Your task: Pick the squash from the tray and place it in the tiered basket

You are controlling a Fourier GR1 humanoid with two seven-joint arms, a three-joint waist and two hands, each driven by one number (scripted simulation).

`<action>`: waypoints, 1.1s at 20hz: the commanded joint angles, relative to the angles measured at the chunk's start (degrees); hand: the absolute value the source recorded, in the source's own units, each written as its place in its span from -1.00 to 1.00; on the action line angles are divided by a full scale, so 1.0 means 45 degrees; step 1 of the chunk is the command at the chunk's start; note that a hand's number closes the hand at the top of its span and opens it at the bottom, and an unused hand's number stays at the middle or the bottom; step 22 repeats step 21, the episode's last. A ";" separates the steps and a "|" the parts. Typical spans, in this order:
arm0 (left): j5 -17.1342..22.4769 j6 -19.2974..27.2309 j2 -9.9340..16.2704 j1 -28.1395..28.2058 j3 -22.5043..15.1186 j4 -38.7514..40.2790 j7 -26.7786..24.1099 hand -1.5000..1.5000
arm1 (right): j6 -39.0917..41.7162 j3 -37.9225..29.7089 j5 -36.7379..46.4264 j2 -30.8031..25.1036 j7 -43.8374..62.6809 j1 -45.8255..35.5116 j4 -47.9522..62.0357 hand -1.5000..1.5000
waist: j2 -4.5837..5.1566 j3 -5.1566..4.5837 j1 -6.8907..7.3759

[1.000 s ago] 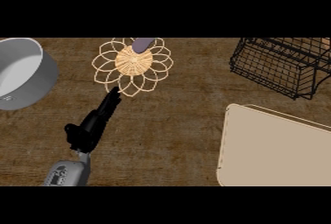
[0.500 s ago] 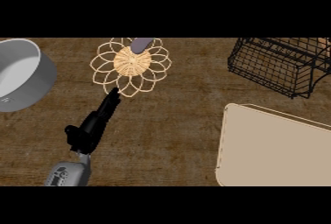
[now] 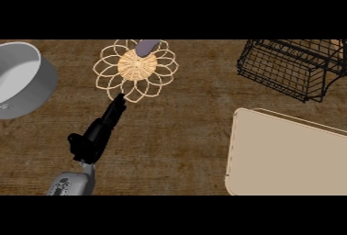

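The beige tray (image 3: 291,156) lies at the right with nothing on the part that shows. The black wire tiered basket (image 3: 288,69) stands at the top right. A small tan-orange patch (image 3: 333,44) shows inside it at the view's edge; I cannot tell whether it is the squash. My left hand (image 3: 95,137) rests open at the lower left, its straight fingers pointing up and to the right, their tips near the rim of a wicker trivet. It holds nothing. My right hand is out of view.
A flower-shaped wicker trivet (image 3: 137,66) lies at the top centre, with a grey-purple object (image 3: 147,46) on its far edge. A grey pot (image 3: 20,78) stands at the left. Brown counter (image 3: 183,133) lies between my left hand and the tray.
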 commanded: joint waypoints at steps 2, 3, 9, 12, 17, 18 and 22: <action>0.0412 -0.0421 0.0417 0.0100 0.0447 0.0005 -0.0043 0.00 | -0.2686 0.0338 0.0710 -0.0823 -0.0472 0.0565 -0.0584 -1.00 | -0.0047 -0.0010 -0.0170; 0.0075 -0.0002 -0.0047 0.0184 0.0028 -0.0158 0.0072 0.00 | -0.3222 0.0384 0.0885 -0.1239 -0.0046 0.0282 -0.0592 -1.00 | -0.0037 -0.0009 -0.0118; 0.0402 -0.0215 0.0268 0.0532 0.0449 -0.0368 -0.0050 0.00 | -0.3892 -0.0832 0.0043 -0.3260 -0.1819 0.1631 -0.1206 -1.00 | -0.0113 0.0019 -0.0327; 0.0014 0.0075 0.0289 0.0369 0.0389 -0.0188 0.0060 0.00 | -0.3186 -0.1985 -0.1101 -0.4026 -0.2724 0.2598 -0.1419 -1.00 | -0.0174 0.0023 -0.0587; 0.0329 -0.0359 0.0477 -0.0019 0.0809 0.0643 -0.0499 0.00 | -0.1301 -0.2982 -0.2068 -0.5701 -0.3867 0.4171 -0.1378 -1.00 | -0.0133 0.0011 -0.0570; 0.0180 -0.0040 0.0176 0.0482 0.0680 0.0618 -0.0795 0.00 | -0.0722 -0.3112 -0.2211 -0.5992 -0.4023 0.4991 -0.1262 -1.00 | -0.0171 0.0010 -0.0654; 0.0181 -0.0122 0.0186 -0.0005 0.0614 0.0580 -0.0340 0.00 | 0.1094 -0.3711 -0.2725 -0.7127 -0.4782 0.6190 -0.0606 -1.00 | -0.0118 0.0031 -0.0666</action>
